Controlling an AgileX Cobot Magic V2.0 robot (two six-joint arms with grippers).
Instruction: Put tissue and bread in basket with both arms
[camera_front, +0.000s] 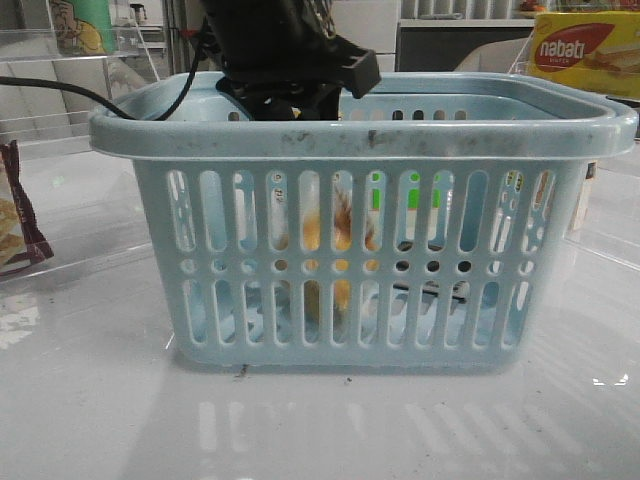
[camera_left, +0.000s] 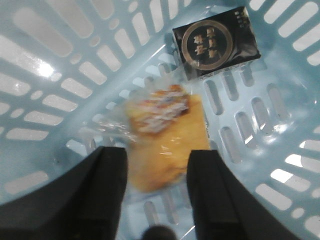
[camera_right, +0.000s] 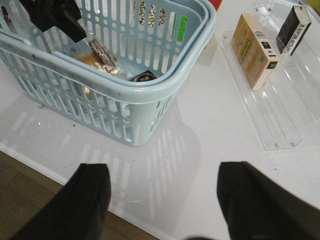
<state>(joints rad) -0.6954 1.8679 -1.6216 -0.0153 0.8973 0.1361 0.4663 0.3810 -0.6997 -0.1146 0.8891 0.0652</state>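
Observation:
The light-blue basket (camera_front: 360, 135) stands mid-table. My left arm (camera_front: 280, 50) reaches down into it from above. In the left wrist view my left gripper (camera_left: 159, 162) is open just over the bread (camera_left: 167, 130), which is still falling in its clear wrapper towards the basket floor (camera_left: 240, 125). The dark tissue pack (camera_left: 216, 42) lies on the floor beyond the bread. Through the slots the bread (camera_front: 342, 240) and tissue (camera_front: 430, 285) show. My right gripper (camera_right: 165, 175) is open and empty, over the table's front edge, away from the basket (camera_right: 150, 92).
A yellow-red nabati box (camera_front: 585, 50) stands at the back right. A maroon snack bag (camera_front: 20, 210) lies at the left. A clear acrylic tray (camera_right: 270, 115) with a tan box (camera_right: 252, 50) and a dark box (camera_right: 295, 22) sits right of the basket.

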